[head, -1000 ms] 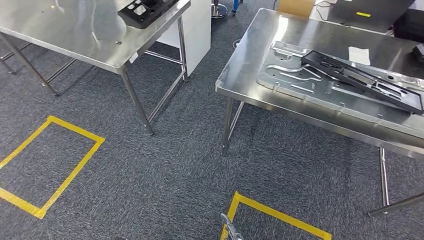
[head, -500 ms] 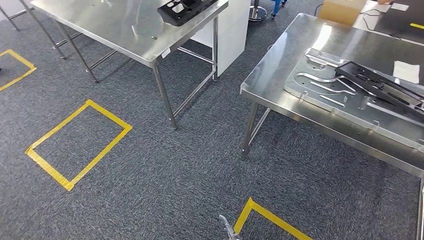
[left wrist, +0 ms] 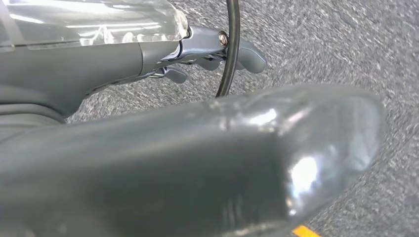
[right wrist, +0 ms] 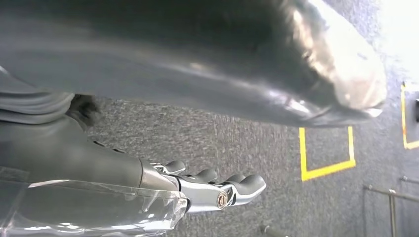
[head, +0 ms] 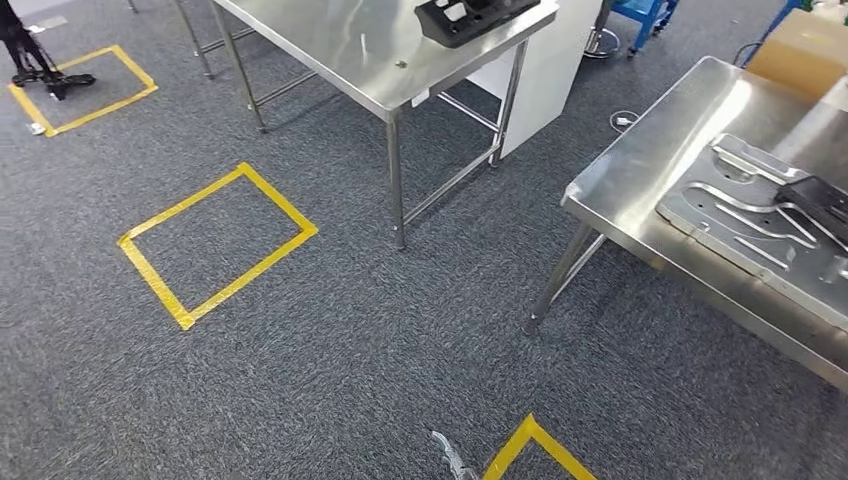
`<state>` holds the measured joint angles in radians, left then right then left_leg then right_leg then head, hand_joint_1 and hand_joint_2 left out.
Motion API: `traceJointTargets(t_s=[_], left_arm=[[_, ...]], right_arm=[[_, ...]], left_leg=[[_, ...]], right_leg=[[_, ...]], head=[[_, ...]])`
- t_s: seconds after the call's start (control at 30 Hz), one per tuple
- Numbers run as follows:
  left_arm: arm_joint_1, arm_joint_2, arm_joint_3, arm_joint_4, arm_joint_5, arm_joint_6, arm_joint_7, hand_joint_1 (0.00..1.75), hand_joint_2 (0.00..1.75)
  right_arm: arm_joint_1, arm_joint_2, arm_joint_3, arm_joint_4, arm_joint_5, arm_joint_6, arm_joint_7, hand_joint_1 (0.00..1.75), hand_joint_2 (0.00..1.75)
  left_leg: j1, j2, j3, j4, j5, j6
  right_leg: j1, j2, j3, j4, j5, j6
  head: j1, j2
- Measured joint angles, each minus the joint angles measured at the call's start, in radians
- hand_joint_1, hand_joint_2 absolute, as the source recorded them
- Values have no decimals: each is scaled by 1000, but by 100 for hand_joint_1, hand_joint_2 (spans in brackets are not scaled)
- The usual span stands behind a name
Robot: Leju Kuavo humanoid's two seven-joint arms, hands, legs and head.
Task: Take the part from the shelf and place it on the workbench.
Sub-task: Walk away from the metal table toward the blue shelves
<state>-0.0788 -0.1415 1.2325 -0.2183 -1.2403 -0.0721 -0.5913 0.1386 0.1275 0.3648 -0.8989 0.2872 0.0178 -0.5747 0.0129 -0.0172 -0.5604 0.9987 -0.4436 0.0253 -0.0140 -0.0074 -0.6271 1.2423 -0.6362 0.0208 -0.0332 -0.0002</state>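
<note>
My left hand (left wrist: 163,148) hangs over grey carpet, thumb and fingers (left wrist: 237,49) stretched out and holding nothing. My right hand (right wrist: 148,59) hangs the same way, its fingers (right wrist: 222,190) straight and empty. In the head view a steel table (head: 350,50) stands ahead with a black moulded part (head: 470,18) at its far edge. A second steel table (head: 640,190) at the right carries a silver stamped plate (head: 750,230), with a black part (head: 825,200) lying on it at the picture's edge.
Yellow tape squares (head: 215,245) (head: 85,85) mark the carpet, and a yellow tape corner (head: 530,445) lies near my feet. A black stand's feet (head: 35,60) show far left. A white cabinet (head: 545,70), a blue cart (head: 640,10) and a cardboard box (head: 800,50) stand behind the tables.
The whole picture has slid to the right: my view has turned left. The tables and parts have stayed where they were. Both hands still hang empty.
</note>
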Motion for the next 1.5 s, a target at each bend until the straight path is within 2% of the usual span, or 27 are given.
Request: traceJointTargets(t_s=[0.03, 0.07, 0.13, 0.17, 0.2, 0.27, 0.33, 0.4, 0.47, 0.53, 0.6, 0.67, 0.7, 0.77, 0.83, 0.9, 0.97, 1.03, 1.07, 1.1, 1.13, 1.17, 1.23, 1.3, 1.43, 1.47, 1.5], left_arm=[[1, 0, 0, 0, -1, 0, 1, 0, 0], [2, 0, 1, 0, -1, 0, 3, 0, 0], [3, 0, 2, 0, -2, 0, 4, 0, 0], [3, -1, 2, 0, -3, 0, 5, 0, 0], [1, -2, 2, 0, -4, 0, 5, 0, 0], [0, -3, 3, 0, -6, -1, 6, 0, 0], [2, -3, 5, 0, -9, -2, 8, 0, 0], [4, -2, 6, 0, -11, -2, 11, 0, 0], [4, -2, 6, 0, -11, -2, 11, 0, 0], [5, -2, 6, 0, -12, -2, 12, 0, 0], [3, -3, 6, 0, -14, -2, 14, 0, 0], [3, -3, 6, 0, -17, -2, 17, 0, 0], [4, -3, 6, 0, -17, -3, 19, 0, 0], [2, -3, 6, 0, -19, -3, 22, 0, 0], [1, -3, 6, 0, -21, -3, 26, 0, 0], [3, -3, 6, 0, -24, -3, 31, 0, 0], [3, -3, 6, 0, -27, -4, 36, 0, 0], [1, -3, 6, 0, -28, -5, 39, 0, 0], [0, -3, 6, 0, -28, -6, 40, 0, 0], [-1, -3, 6, 0, -28, -6, 41, 0, 0], [0, -3, 6, 0, -28, -7, 41, 0, 0], [0, -3, 6, 0, -28, -8, 42, 0, 0], [1, -4, 6, 0, -29, -8, 43, 0, 0], [1, -5, 6, 0, -29, -8, 43, 0, 0], [2, -7, 6, 0, -30, -8, 44, 0, 0], [3, -7, 6, 0, -30, -8, 44, 0, 0], [4, -7, 6, 0, -30, -8, 44, 0, 0]], right_arm=[[-1, -1, 2, 3, -2, 0, 0, 0, 0], [-1, -2, 4, 5, -4, 0, 0, 0, 0], [-3, -2, 6, 8, -4, 0, 0, 0, 0], [-3, -3, 7, 9, -4, 0, 0, 0, 0], [-3, -3, 9, 11, -5, 0, 0, 0, 0], [-4, -5, 12, 15, -5, 0, 0, 0, 0], [-6, -5, 17, 16, -6, 0, 0, 0, 0], [-7, -5, 19, 17, -7, 0, 0, 0, 0], [-8, -4, 20, 17, -7, 0, 0, 0, 0], [-8, -4, 22, 17, -7, 0, 0, 0, 0], [-7, -5, 24, 21, -10, 0, 0, 0, 0], [-8, -6, 27, 26, -18, -2, 2, 0, 0], [-9, -6, 29, 28, -23, -3, 3, 0, 0], [-11, -6, 33, 29, -29, -5, 5, 0, 0], [-12, -8, 38, 31, -39, -6, 8, 0, 0], [-14, -10, 42, 32, -52, -6, 9, 0, 0], [-14, -12, 42, 32, -66, -6, 9, 0, 0], [-14, -14, 42, 34, -78, -5, 9, 0, 0], [-14, -15, 42, 35, -83, -4, 9, 0, 0], [-14, -16, 42, 36, -87, -4, 9, 0, 0], [-14, -17, 42, 37, -89, -4, 9, 0, 0], [-14, -17, 42, 38, -91, -3, 9, 0, 0], [-15, -17, 42, 39, -93, -3, 9, 0, 0], [-15, -17, 42, 39, -93, -4, 9, 0, 0], [-15, -17, 41, 39, -94, -4, 10, 0, 0], [-15, -17, 41, 39, -94, -4, 10, 0, 0], [-15, -17, 41, 39, -94, -4, 10, 0, 0]], left_leg=[[-1, -14, -1, 1, 1, 1], [-2, -28, -1, 2, 1, 1], [-3, -58, 0, 6, 0, -1], [-3, -71, -1, 9, -1, -4], [-3, -85, -4, 12, -1, -8], [1, -108, -12, 14, 1, -22], [4, -127, -17, 11, 4, -36], [4, -134, -19, 12, 4, -43], [5, -128, -18, 15, 3, -43], [3, -80, -31, 44, -18, -45], [3, -14, -95, 178, -84, -55], [8, 14, -123, 246, -102, -64], [9, 26, -93, 199, -73, -65], [6, 67, -18, 63, -27, -55], [0, 87, 8, 15, -15, -40], [-1, 71, 5, 14, -5, -26], [3, 61, 0, 6, 6, -12], [2, 51, -13, 4, 17, 0], [0, 46, -22, 4, 21, 4], [-2, 40, -31, 5, 26, 6], [-4, 35, -38, 7, 31, 6], [-5, 30, -46, 9, 36, 5], [-6, 21, -59, 14, 45, 1], [-7, 14, -66, 17, 56, -9], [-5, 10, -74, 13, 74, -35], [-4, 10, -81, 27, 54, -40], [-2, 10, -92, 60, 16, -44]], right_leg=[[1, 3, -22, 41, -7, -1], [1, 4, -27, 45, 8, -2], [1, 21, 15, -58, 84, -9], [0, 49, 45, -127, 116, -14], [0, 73, 67, -181, 137, -18], [2, 98, 83, -224, 144, -23], [2, 76, 87, -233, 149, -29], [-4, 62, 92, -242, 154, -36], [-7, 57, 93, -245, 155, -38], [-4, 45, 97, -249, 156, -42], [0, 4, 99, -251, 154, -48], [3, -46, 99, -248, 149, -48], [3, -65, 101, -246, 147, -45], [7, -86, 106, -243, 141, -36], [10, -101, 111, -242, 140, -24], [10, -107, 115, -241, 140, -13], [5, -71, 106, -215, 109, -2], [2, -17, 65, -114, 32, 4], [2, -4, 37, -46, -6, 5], [2, 1, 15, 8, -29, 5], [2, 3, 9, 32, -31, 4], [2, 3, 24, 13, -12, 1], [5, 6, 102, -118, 48, -8], [11, 8, 162, -228, 86, -17], [16, 7, 157, -260, 114, -35], [14, 5, 151, -265, 126, -43], [12, 2, 142, -270, 138, -50]], head=[[0, 0], [0, 0], [1, 0], [1, 0], [2, 0], [2, 0], [2, 0], [2, 0], [1, 0], [-1, 0], [-7, 0], [-10, 0], [-10, 0], [-9, 0], [-6, 0], [-4, 0], [-3, 0], [-1, 0], [-1, 0], [0, 0], [0, 0], [0, 0], [0, 0], [-1, 0], [3, 0], [1, 0], [0, 0]])
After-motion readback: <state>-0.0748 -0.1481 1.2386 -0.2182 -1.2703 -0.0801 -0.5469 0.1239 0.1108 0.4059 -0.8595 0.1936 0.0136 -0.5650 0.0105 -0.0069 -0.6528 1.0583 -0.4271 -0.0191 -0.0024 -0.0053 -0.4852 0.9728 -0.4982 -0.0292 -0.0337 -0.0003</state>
